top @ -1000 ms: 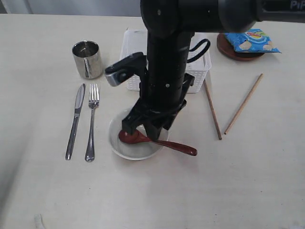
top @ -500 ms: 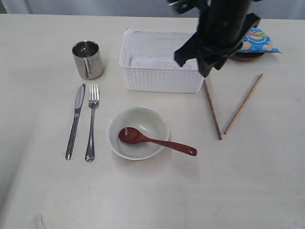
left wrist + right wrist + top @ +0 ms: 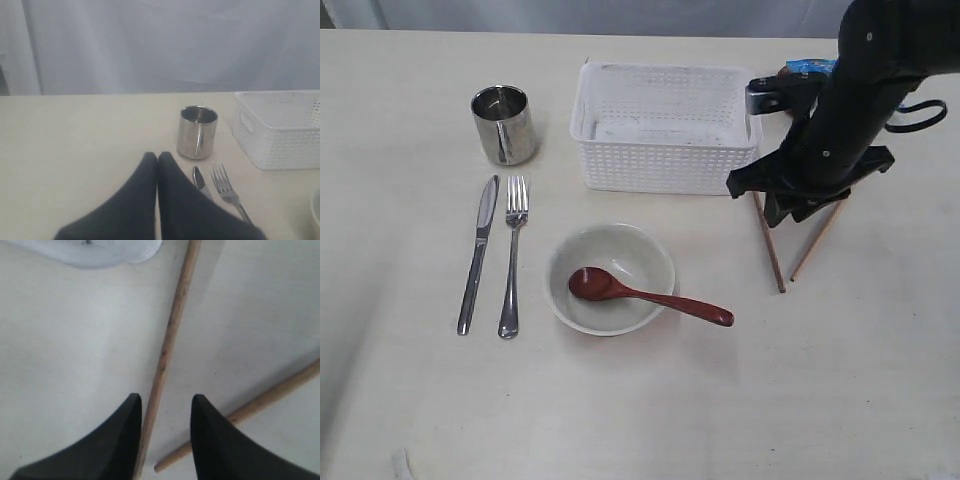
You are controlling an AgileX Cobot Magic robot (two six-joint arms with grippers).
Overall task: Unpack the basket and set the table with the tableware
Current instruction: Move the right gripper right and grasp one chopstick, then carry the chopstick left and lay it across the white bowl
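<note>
My right gripper hangs open just above the two wooden chopsticks, right of the white basket. In the right wrist view, one chopstick runs between the jaws close to one finger; the other chopstick ends beside the other finger. The reddish-brown spoon rests in the cream bowl. The steel cup, knife and fork lie on the left of the table. The left gripper is shut on nothing, well away from the cup. The plate is hidden.
A corner of the blue chip bag shows behind the right arm at the back right. The basket's corner lies close to the chopsticks. The left arm stays out of the exterior view.
The right arm has swung from above the bowl to the right and come down over the chopsticks. The spoon stays in the bowl. The right jaws have narrowed a little.
</note>
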